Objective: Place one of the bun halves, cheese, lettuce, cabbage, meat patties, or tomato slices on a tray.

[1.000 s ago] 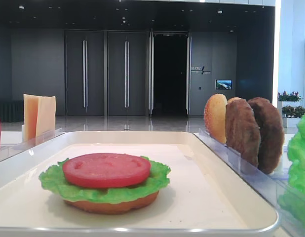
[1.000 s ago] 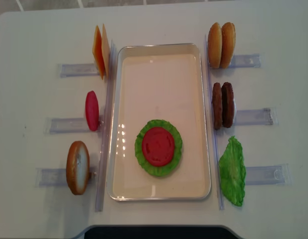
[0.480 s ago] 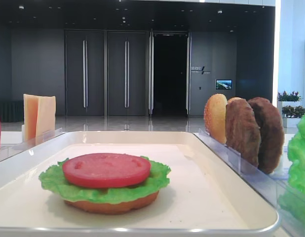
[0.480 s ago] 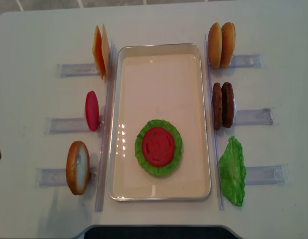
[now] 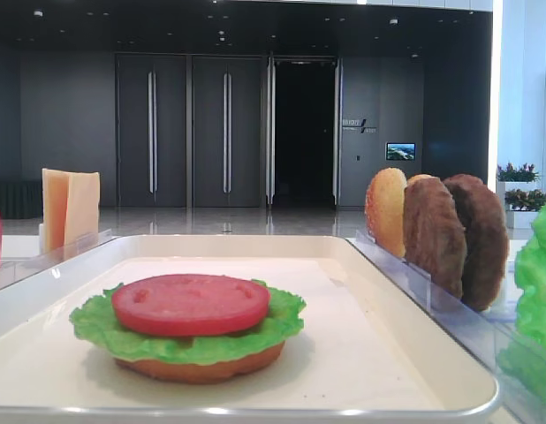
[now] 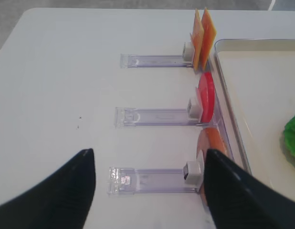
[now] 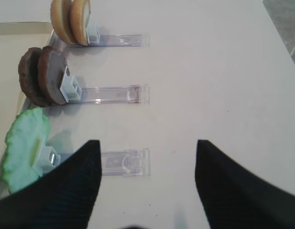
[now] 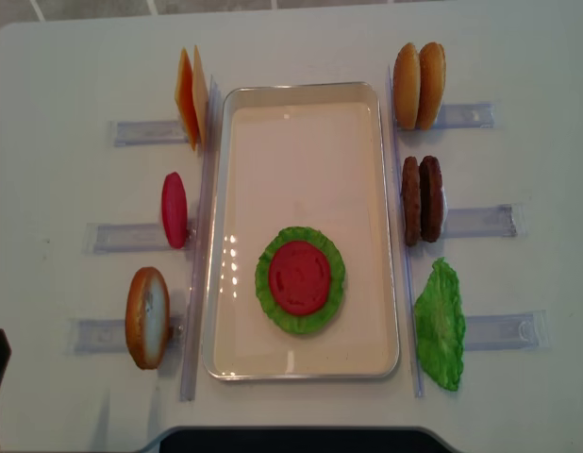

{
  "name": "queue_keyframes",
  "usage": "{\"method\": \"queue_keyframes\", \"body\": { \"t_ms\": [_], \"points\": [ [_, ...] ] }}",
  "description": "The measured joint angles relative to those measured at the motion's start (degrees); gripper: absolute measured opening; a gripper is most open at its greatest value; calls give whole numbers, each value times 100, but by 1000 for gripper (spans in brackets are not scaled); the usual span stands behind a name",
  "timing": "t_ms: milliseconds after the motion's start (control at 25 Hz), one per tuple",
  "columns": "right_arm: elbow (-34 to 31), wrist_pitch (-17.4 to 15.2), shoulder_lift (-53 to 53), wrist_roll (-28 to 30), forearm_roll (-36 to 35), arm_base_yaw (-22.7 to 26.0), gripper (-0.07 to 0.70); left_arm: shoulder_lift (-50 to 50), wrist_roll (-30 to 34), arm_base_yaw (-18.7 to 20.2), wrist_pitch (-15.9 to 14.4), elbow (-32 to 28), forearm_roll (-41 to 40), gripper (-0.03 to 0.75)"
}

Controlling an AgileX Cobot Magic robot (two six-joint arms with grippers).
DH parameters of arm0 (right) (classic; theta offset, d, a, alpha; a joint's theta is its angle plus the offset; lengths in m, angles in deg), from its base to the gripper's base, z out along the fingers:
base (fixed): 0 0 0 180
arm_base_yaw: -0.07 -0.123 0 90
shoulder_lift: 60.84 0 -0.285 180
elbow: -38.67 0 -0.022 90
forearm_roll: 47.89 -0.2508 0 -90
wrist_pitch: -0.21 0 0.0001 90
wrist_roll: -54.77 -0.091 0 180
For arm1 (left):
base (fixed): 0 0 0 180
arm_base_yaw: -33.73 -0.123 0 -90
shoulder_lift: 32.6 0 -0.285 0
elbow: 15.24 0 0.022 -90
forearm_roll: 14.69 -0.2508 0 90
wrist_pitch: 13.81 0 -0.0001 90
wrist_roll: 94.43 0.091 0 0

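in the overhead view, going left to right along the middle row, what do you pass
clear holder → tomato slice standing on edge → tray → two meat patties standing on edge → clear holder on the right

Dark hall wall with tall double doors (image 5: pixel 189 132), small lit screen (image 5: pixel 400 151), glossy floor (image 5: pixel 229 221).
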Motion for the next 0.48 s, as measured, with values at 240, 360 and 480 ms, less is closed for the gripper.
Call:
{"method": "queue_keyframes", "body": {
  "t_ms": [240, 360, 480],
  "points": [
    [0, 0, 0, 0, 0, 0, 440, 199, 71, 0, -359, -162, 0, 537],
    [0, 0, 0, 0, 0, 0, 440, 199, 78, 0, -386, -170, 0, 529],
    [0, 0, 0, 0, 0, 0, 440, 199, 82, 0, -386, -170, 0, 502]
  ]
}}
